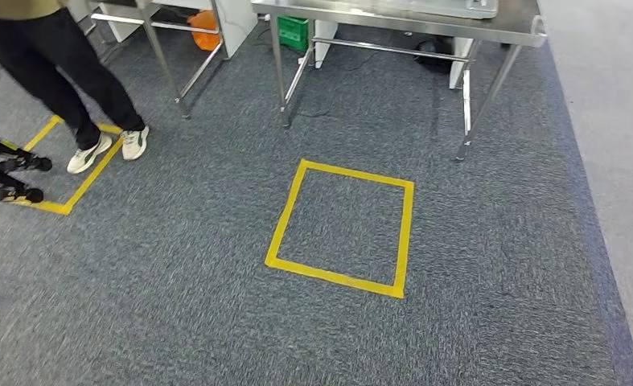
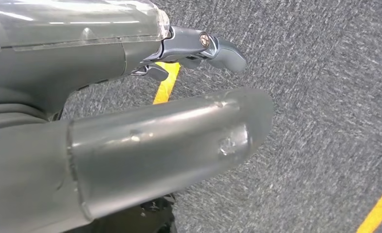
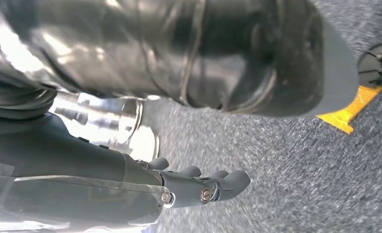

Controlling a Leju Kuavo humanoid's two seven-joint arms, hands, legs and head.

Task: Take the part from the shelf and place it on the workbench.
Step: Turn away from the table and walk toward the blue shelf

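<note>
- Right hand [image 3: 198, 187] is empty, fingers open, above the carpet.
- Left hand [image 2: 169, 131] hangs empty, fingers apart.
- Table [image 1: 425, 20] stands just beyond the yellow tape square [image 1: 341, 229].

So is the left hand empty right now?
Empty: in the left wrist view the left hand has thumb and fingers apart, bare carpet between them. The right hand is empty too.
</note>
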